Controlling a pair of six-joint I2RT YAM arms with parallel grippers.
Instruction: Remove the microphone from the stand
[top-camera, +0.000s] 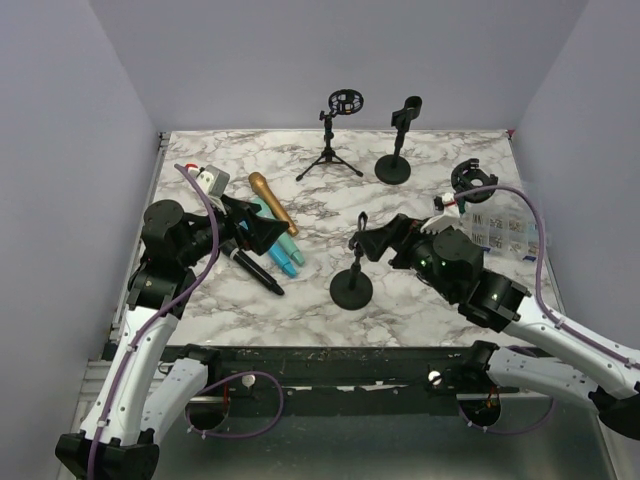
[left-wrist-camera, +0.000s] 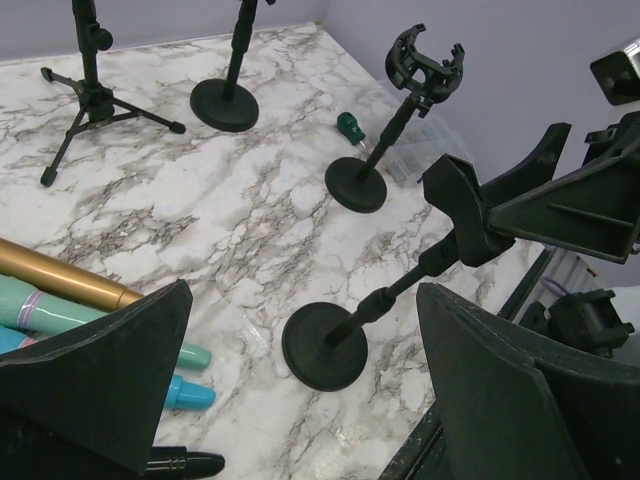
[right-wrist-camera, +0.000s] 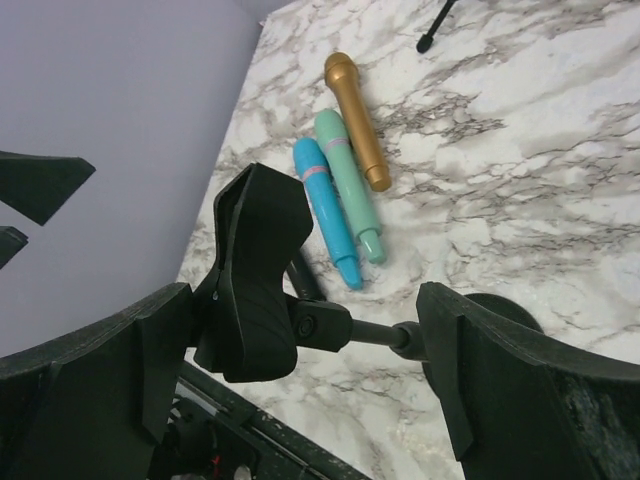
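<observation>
While seemingly untouched, stand clip (right-wrist-camera: 255, 275) within spread right end effector (right-wrist-camera: 303, 310).

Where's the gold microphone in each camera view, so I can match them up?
Top external: the gold microphone lies left of centre, angled.
Left wrist: at the left edge, just below mid-height, partly cut off.
Right wrist: upper middle, head pointing up.
Shared landmark: the near round-base stand, its clip empty.
</observation>
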